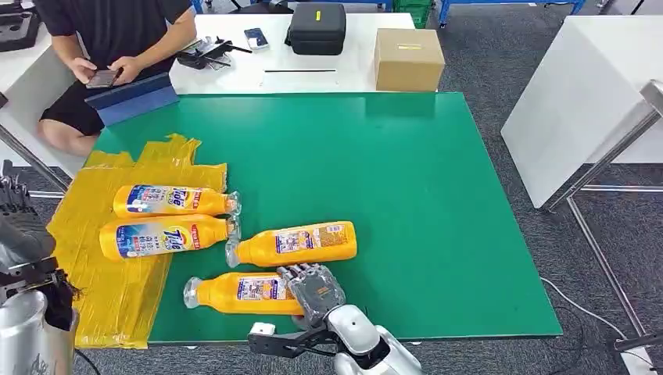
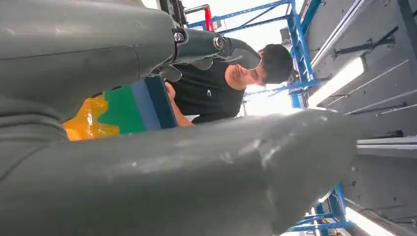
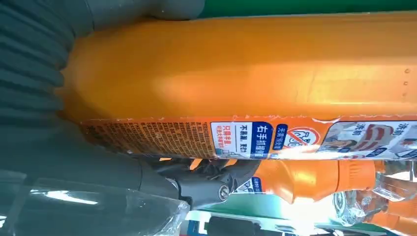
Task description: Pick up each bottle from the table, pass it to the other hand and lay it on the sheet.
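Gripping nearest bottle (image 1: 242, 294) on desk (image 1: 438, 234) with right robot hand (image 1: 313, 289); left robot hand (image 1: 19, 234) grip unclear. Next probably lift, handover.

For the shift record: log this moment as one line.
right hand: on nearest bottle | left hand: raised, free | sheet: two bottles

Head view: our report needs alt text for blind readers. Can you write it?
The robot's right hand rests on the nearest orange bottle lying on a green table. Another bottle lies just beyond, and two more lie on a yellow sheet at left.
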Motion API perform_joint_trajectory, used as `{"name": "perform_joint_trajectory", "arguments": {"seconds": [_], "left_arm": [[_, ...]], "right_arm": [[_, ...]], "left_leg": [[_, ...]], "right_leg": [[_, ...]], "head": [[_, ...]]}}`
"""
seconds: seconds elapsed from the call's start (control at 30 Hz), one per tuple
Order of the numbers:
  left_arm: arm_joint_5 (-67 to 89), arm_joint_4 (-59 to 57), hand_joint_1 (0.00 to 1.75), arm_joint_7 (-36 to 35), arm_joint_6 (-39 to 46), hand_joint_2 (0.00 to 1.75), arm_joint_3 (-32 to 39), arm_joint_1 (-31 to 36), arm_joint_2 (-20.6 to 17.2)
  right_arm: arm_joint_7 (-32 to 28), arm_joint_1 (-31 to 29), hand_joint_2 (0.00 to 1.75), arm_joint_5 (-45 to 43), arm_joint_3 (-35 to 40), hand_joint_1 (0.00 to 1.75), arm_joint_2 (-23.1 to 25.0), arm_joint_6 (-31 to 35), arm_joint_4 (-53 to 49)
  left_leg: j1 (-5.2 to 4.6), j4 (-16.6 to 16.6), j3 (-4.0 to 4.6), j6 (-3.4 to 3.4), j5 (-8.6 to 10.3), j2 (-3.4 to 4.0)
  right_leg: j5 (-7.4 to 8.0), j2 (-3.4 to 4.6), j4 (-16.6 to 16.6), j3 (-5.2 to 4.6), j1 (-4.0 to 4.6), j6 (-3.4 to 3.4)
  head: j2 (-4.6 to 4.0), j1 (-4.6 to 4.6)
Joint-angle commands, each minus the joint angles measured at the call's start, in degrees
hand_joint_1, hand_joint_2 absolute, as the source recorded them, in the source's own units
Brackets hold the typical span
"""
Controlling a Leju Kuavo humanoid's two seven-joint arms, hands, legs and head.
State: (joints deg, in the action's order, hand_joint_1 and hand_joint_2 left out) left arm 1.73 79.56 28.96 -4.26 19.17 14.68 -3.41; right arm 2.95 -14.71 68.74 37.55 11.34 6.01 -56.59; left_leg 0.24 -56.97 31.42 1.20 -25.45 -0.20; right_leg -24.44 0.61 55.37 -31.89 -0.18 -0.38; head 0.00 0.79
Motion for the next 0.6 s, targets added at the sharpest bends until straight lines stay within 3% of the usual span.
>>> {"name": "perform_joint_trajectory", "arguments": {"seconds": [0.03, 0.2, 0.23, 0.43, 0.6], "left_arm": [[0.1, -0.7, 0.00, -0.5, -0.3, 0.00, 1.6, 1.4, 2.0], [0.1, -0.6, 0.00, -0.6, -0.3, 0.00, 1.7, 1.4, 2.1], [0.1, -0.6, 0.00, -1.0, -0.9, 0.00, 2.2, 0.4, 2.1], [-2.7, -0.4, 0.00, -2.6, -4.6, 0.00, 3.7, -2.7, 3.2], [-2.6, 0.4, 0.00, -2.9, -5.6, 0.00, 3.7, -3.1, 5.2]], "right_arm": [[-0.1, 2.2, 1.75, -0.3, -0.8, 1.75, -1.3, -1.6, 3.2], [-0.1, 2.5, 1.75, -0.3, -1.0, 1.75, -1.3, -1.5, 2.6], [-1.4, 5.1, 1.75, -2.1, -3.8, 1.75, -2.4, -0.9, -6.5], [-1.8, 7.7, 1.75, -4.1, -8.7, 1.75, -5.9, -4.2, -30.5], [-1.6, 7.7, 1.75, -3.6, -10.6, 1.75, -5.6, -4.9, -36.4]], "left_leg": [[-0.01, 0.1, 0.02, -0.09, 0.09, -0.22], [-0.02, 0.1, 0.06, -0.11, 0.12, -0.25], [0.00, 0.1, 0.02, -0.07, 0.06, -0.19], [-0.08, 0.0, 0.16, -0.05, 0.00, -0.11], [-0.10, -0.1, 0.51, -0.09, -0.07, -0.07]], "right_leg": [[0.02, -0.29, -0.1, 0.05, -0.01, 0.02], [0.03, -0.33, -0.1, 0.02, -0.02, 0.02], [0.01, -0.25, -0.1, 0.06, 0.00, 0.02], [-0.05, -0.16, 0.0, -0.08, -0.08, 0.05], [-0.10, -0.16, 0.1, -0.39, -0.14, 0.06]], "head": [[0.00, 0.00], [0.00, 0.00], [0.00, 0.00], [0.00, -0.02], [0.00, 0.00]]}}
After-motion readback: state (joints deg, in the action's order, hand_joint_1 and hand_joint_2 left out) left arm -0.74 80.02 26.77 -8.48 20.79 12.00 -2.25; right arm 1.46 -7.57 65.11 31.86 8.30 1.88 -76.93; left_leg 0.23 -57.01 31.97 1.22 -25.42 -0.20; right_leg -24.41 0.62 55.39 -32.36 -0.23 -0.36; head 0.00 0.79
